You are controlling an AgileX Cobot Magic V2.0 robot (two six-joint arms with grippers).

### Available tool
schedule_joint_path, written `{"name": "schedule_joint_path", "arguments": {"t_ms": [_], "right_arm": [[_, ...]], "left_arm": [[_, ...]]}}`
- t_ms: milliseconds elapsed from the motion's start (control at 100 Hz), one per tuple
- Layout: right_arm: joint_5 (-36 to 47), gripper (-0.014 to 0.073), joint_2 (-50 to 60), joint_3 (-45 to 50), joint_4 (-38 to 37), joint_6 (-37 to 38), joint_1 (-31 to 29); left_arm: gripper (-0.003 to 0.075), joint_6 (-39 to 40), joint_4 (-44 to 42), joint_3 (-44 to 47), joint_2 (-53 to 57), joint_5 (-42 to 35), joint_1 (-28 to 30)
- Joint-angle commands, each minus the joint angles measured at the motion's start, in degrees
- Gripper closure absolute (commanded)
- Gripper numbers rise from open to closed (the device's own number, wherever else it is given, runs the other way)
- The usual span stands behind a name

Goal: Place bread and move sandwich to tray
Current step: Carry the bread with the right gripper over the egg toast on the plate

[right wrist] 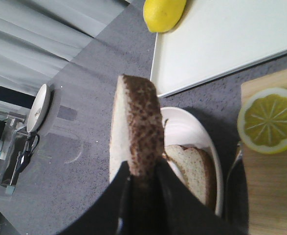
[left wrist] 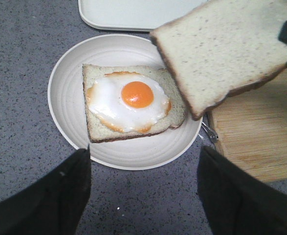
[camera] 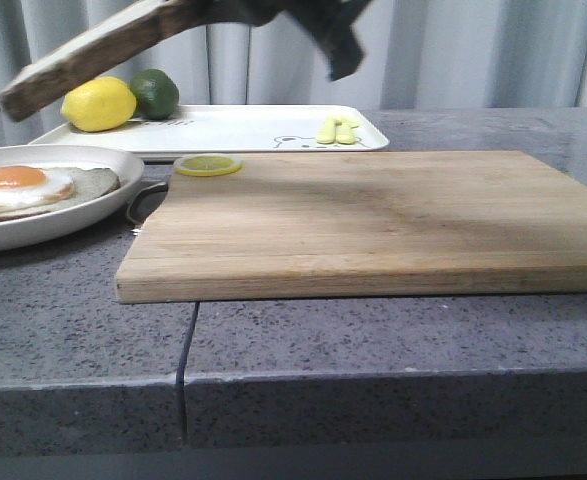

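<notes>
The bread [right wrist: 133,132] is gripped by the right claw [right wrist: 142,196] at upper left, tilted above the sandwich [left wrist: 131,100], while the left claw [left wrist: 143,196] is held open

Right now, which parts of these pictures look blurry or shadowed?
Front view: the raised bread and right gripper are blurred, with a soft shadow band across the cutting board. Left wrist view: its dark fingers are out of focus; the egg is sharp.

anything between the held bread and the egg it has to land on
Nothing visible. The bread, pinched in the right gripper, hangs tilted above the plate's board side; the egg on the lower slice lies uncovered. The left gripper's fingers stay off the plate.
</notes>
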State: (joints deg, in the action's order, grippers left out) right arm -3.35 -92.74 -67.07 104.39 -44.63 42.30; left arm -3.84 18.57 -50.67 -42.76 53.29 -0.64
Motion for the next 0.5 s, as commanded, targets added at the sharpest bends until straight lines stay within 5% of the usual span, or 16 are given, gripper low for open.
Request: {"name": "schedule_joint_path", "arguments": {"t_ms": [0, 490], "right_arm": [[0.69, 0.0652, -0.65, -4.81, 3.14, 1.81, 1.95], [12.02, 0.0652, -9.87, -12.40, 3.09, 12.56, 8.79]], "left_arm": [[0.0281, -0.16, 1.56, -1.93, -0.08, -3.14, 0.11], [0.0281, -0.16, 1.56, -1.93, -0.08, -3.14, 0.11]]}}
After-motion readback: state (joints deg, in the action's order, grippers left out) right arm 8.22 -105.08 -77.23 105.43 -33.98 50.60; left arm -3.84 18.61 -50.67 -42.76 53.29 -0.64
